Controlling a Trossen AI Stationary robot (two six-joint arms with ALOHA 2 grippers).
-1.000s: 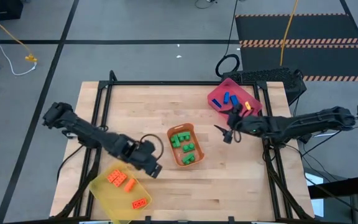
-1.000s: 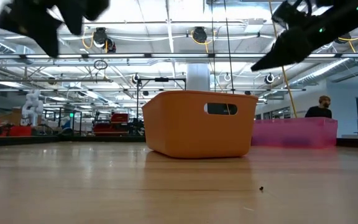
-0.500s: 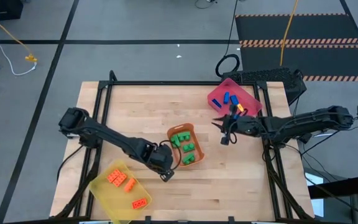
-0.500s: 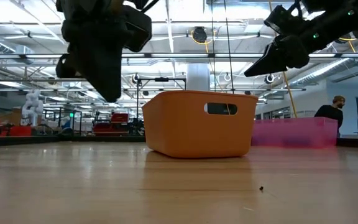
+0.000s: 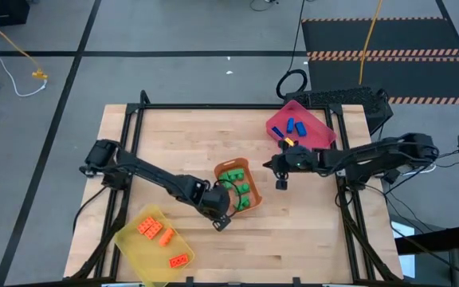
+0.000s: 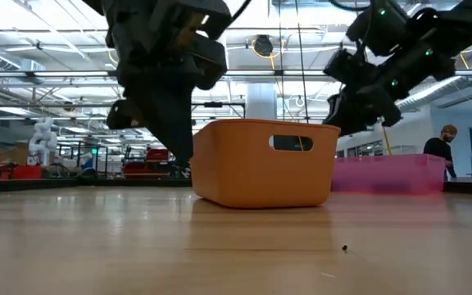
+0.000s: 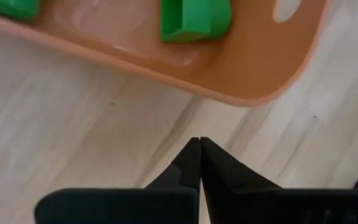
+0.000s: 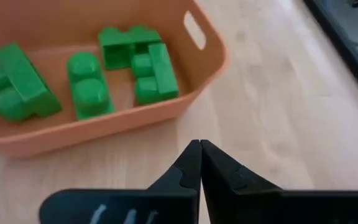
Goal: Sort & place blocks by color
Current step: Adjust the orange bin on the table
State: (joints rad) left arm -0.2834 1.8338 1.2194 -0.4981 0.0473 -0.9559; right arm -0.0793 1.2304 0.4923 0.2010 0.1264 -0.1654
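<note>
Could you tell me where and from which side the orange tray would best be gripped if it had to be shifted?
Probably at the rim above the handle slot of the orange tray, coming from above. The slot cuts through the end wall, so one finger could pass inside it and one stay outside. The green blocks lie on the floor inside, away from that wall. Both grippers are shut and would have to open first.

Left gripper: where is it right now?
High view: left gripper, shut and empty, sits just off the orange tray's near-left corner, over bare table.
</note>
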